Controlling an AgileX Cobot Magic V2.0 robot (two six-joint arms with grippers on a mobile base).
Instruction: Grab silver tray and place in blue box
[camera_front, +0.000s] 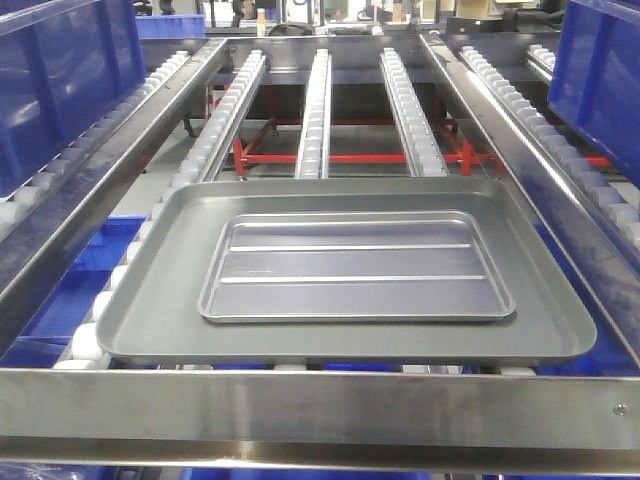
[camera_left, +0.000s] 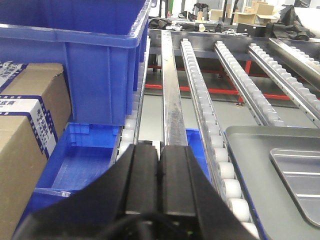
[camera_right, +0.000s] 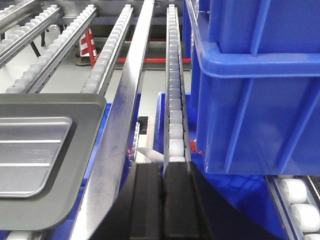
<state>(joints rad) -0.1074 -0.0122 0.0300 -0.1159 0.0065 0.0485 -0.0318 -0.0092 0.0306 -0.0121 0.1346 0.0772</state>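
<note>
"Steel crossbar (camera_front: 320, 405) sits closest to the front camera, brushed and flat. Just behind it the grey tray (camera_front: 150, 310) lies on white rollers."

"And the silver tray (camera_front: 355, 270)?"

"Flat inside the grey one, roughly centred. It's shiny, with rounded corners, a raised rim and two long ridges across its floor. Nothing lies on it."

"The arms?"

"Neither touches it. The left gripper (camera_left: 159, 175) has its black pads pressed together with nothing between them, pointing along the steel side rail (camera_left: 174, 100) to the left of the trays. The right gripper (camera_right: 162, 200) is the same — pads closed on nothing, at the opposite side."

"What crowds them?"

"The left blue box (camera_left: 100, 60) stands on the outer roller lane, ribbed plastic with a thick lip. Left of it is a cardboard carton (camera_left: 25, 140) with blue-printed tape. The right blue box (camera_right: 250, 100) stands on the other outer lane, near the right pads. I can't tell which of the two is meant for the tray."

"Beyond the trays?"

"Roller rails (camera_front: 315, 110) run away from them — small white wheels in steel channels — with a red frame (camera_front: 340, 158) underneath. A lower blue crate (camera_left: 80, 155) sits beneath the left lane."
</note>
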